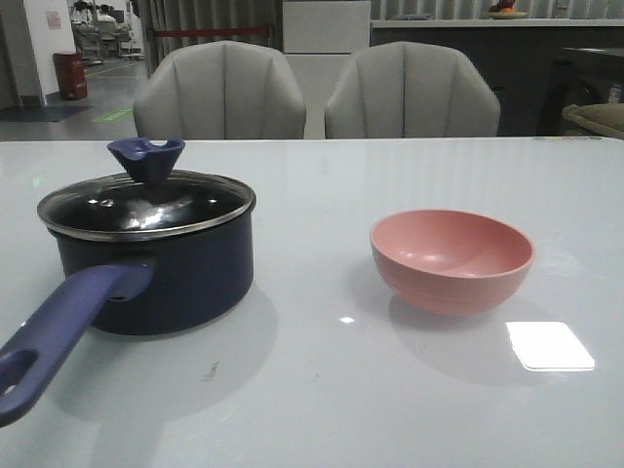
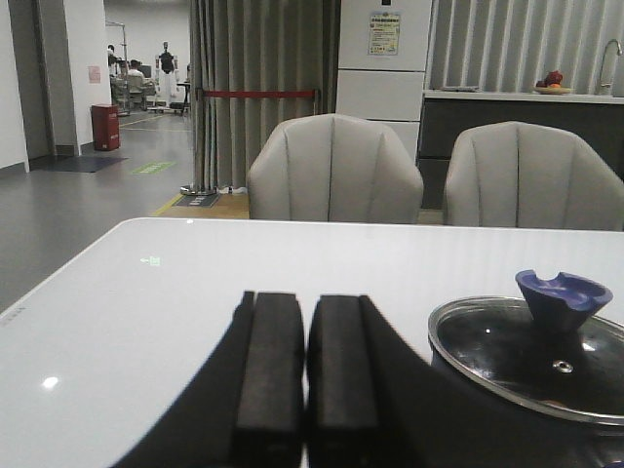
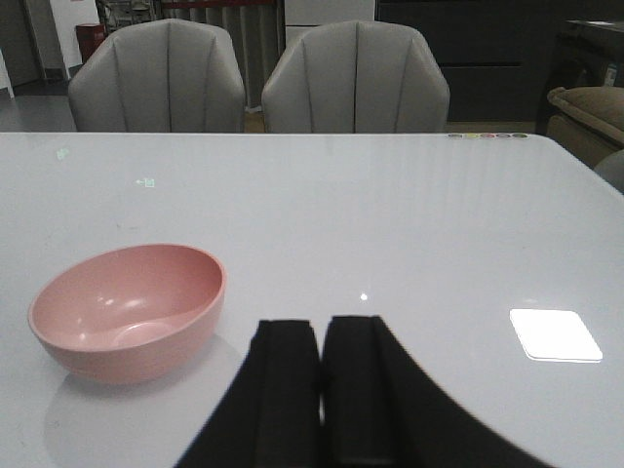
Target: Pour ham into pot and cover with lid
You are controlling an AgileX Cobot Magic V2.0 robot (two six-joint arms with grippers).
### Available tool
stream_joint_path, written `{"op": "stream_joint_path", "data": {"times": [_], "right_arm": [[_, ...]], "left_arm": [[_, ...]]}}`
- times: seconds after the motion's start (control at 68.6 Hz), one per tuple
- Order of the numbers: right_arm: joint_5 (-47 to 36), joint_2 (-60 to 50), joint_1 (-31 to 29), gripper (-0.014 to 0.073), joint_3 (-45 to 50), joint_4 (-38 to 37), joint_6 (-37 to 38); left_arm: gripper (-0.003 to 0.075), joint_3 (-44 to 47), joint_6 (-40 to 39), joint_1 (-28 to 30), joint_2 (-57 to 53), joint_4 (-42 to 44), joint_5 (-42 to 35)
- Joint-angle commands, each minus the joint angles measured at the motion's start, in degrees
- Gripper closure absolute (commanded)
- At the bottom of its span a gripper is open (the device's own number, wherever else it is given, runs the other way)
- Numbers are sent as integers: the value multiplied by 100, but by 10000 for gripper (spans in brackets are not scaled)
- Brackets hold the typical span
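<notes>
The dark navy pot (image 1: 156, 268) stands at the left of the table in the front view, its purple-blue handle (image 1: 60, 331) pointing toward me. The glass lid (image 1: 146, 205) with its dark blue knob (image 1: 146, 158) sits on the pot; it also shows in the left wrist view (image 2: 531, 351). The pink bowl (image 1: 451, 258) stands at the right and looks empty in both views (image 3: 127, 310). No ham is visible. My left gripper (image 2: 306, 322) is shut and empty beside the pot. My right gripper (image 3: 323, 341) is shut and empty beside the bowl. Neither gripper shows in the front view.
The white table (image 1: 322, 380) has a bright light reflection (image 1: 549, 345) near the bowl. Two grey chairs (image 1: 220, 93) (image 1: 411, 91) stand behind the far edge.
</notes>
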Motion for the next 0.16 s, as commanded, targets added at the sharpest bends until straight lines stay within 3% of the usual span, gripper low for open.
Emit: {"op": "stream_joint_path", "data": {"times": [0.0, 0.146], "right_arm": [[-409, -107, -28, 431, -28, -98, -38], [-409, -107, -28, 431, -28, -98, -38]], "left_arm": [[600, 127, -45, 4, -109, 0, -468], [600, 127, -45, 4, -109, 0, -468]]}}
